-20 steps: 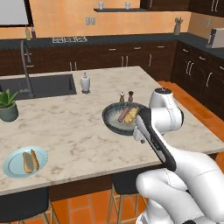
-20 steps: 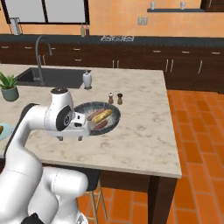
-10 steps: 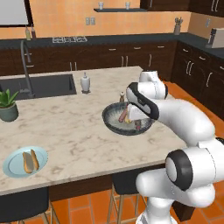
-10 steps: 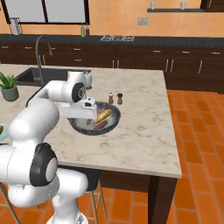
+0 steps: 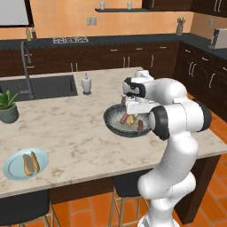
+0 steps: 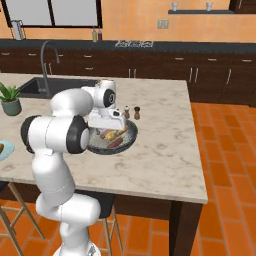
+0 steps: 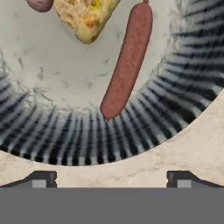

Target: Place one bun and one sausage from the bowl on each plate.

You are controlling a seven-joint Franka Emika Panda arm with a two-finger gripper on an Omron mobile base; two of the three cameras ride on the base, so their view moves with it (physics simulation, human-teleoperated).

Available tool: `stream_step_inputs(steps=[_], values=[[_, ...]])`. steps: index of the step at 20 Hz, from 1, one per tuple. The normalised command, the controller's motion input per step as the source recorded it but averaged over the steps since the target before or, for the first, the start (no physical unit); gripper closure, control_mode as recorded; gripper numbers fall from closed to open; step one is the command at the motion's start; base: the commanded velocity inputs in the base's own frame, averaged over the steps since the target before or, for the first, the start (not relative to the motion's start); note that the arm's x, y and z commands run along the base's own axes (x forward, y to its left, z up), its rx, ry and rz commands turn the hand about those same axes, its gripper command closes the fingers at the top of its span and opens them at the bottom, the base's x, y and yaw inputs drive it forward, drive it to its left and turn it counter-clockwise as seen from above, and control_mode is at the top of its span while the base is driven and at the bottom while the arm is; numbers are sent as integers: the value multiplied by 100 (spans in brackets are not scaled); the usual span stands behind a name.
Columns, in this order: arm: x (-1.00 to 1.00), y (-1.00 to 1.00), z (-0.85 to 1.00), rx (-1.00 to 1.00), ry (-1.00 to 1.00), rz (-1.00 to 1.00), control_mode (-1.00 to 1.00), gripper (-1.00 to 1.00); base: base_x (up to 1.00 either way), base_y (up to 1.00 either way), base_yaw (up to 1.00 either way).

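The wide dark grey bowl [image 5: 113, 126] [image 6: 131, 136] [image 7: 87, 142] sits on the marble counter. In it lie a reddish-brown sausage [image 7: 128, 61] [image 5: 140, 126] [image 6: 114, 143] and a golden-tan bun [image 7: 87, 15] [image 5: 130, 119] [image 6: 111, 134]. My gripper [image 5: 132, 112] [image 6: 106, 127] [image 7: 111, 179] points down over the bowl's rim, open, with nothing between its widely spread fingertips [image 7: 41, 178]. The sausage lies just ahead of the tips. At the counter's near left, a pale light blue plate [image 5: 12, 170] carries a split bun [image 5: 28, 164].
Two small shakers [image 6: 131, 112] stand right behind the bowl. A soap dispenser [image 5: 86, 83], the sink with its faucet [image 5: 27, 66] and a potted plant [image 5: 7, 106] are at the back left. A reddish rounded end [image 7: 39, 3] lies beside the bun.
The arm has swung from the bowl's near side up and over the bowl, and the hand now points down at its rim. The gripper has stayed open.
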Motion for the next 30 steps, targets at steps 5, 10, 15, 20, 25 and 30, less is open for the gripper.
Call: stream_step_inputs(steps=[5, 10, 15, 20, 25, 30], values=[[88, 2, -92, -6, -3, -6, -100, -100, 0, 0, 0], [25, -2, -58, -5, 0, -2, -100, -100, 0, 0, 0], [-34, -4, -21, -4, 0, 2, -100, -100, 0, 0, 0], [-19, -1, -24, -6, 1, 6, -100, -100, 0, 0, 0], [-15, -4, -21, 0, 4, 5, -100, -100, 0, 0, 0], [0, 0, -2, 0, 1, 3, -100, 100, 0, 0, 0]])
